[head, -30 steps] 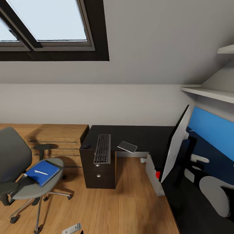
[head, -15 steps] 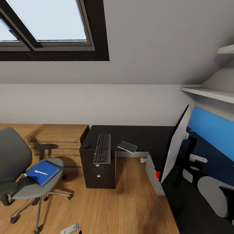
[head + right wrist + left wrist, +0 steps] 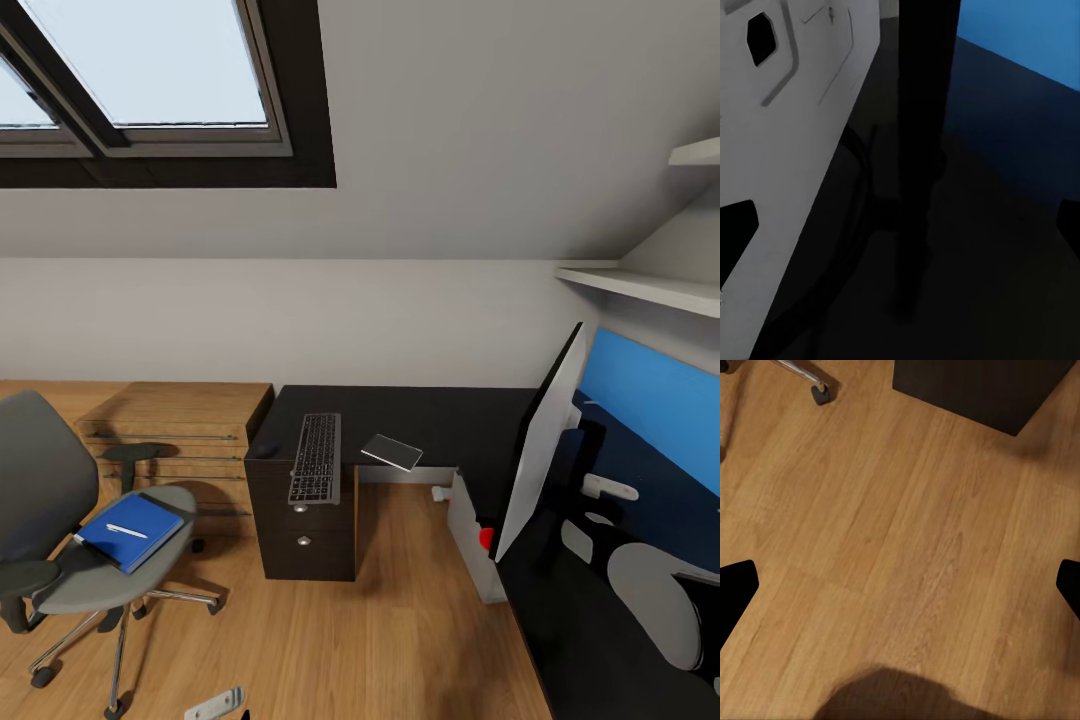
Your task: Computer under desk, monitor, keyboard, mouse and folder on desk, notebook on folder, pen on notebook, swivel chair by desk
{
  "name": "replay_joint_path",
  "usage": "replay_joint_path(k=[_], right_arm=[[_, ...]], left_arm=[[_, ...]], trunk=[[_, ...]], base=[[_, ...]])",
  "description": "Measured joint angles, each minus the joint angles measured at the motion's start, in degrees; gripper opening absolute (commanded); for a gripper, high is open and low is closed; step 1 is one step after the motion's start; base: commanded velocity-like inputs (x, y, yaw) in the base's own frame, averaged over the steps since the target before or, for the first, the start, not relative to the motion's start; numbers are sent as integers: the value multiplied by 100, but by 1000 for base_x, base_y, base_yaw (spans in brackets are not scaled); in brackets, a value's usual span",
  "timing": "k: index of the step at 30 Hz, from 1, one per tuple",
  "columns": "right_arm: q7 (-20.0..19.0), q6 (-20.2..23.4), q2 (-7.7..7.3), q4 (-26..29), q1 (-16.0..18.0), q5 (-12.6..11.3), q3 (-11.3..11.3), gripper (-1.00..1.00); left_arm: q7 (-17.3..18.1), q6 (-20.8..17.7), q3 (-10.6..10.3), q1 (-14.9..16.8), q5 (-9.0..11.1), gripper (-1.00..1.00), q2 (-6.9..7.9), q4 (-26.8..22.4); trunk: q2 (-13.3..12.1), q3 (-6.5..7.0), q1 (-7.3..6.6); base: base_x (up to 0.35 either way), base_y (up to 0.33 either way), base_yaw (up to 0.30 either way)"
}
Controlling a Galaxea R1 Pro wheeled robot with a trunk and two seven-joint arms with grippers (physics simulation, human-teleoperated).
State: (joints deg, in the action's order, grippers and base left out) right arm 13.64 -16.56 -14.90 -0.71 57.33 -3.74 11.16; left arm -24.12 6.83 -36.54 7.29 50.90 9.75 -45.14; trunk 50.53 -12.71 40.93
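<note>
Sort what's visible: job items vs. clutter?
Job: chair, folder with pen on it, keyboard, notebook, desk, monitor, computer.

Clutter: wooden chest, skylight, wall shelves.

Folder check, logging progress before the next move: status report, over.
Both jaws wide open, empty. Folder on the swivel chair, pen on it. Keyboard and notebook on desk.

No text, label, brand, number or sign can be read anywhere: the keyboard (image 3: 316, 457) shows only blurred pale marks on its keys, and the folder (image 3: 131, 530) bears no legible writing.
</note>
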Motion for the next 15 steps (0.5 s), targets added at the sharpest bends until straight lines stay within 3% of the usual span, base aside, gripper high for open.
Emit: replay_joint_path(k=[15], right_arm=[[3, -15, -19, 0, 0, -1, 0, 100]], left_arm=[[-7, 0, 0, 0, 0, 100, -1, 8]], trunk=[[0, 0, 0]], base=[[0, 0, 0]])
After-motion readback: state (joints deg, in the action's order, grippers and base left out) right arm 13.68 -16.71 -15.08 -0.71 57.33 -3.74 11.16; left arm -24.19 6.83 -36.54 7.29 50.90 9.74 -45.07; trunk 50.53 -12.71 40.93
